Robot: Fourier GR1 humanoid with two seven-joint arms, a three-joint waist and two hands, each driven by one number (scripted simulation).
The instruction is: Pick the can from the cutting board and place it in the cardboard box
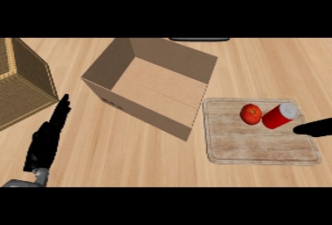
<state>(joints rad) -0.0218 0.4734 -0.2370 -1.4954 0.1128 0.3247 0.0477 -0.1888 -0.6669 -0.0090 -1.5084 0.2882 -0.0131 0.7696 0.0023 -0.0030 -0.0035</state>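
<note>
Head view: on the wooden counter (pixel 149 154), the can (pixel 279 115) stands upright on the cutting board (pixel 259 149) beside a tomato (pixel 251 114). Your right hand (pixel 314 128) is near it, holding nothing, finger spread untellable; approach clear of the tomato. Left hand (pixel 47 136) rests open beside the cardboard box (pixel 152 88).

Light wood tabletop (pixel 130 154) w/ even light; woven basket (pixel 23 81) at left, dark obj (pixel 199 39) at far edge.

Counter (pixel 130 154): box (pixel 152 83), board (pixel 259 149), basket (pixel 23 79).
</note>
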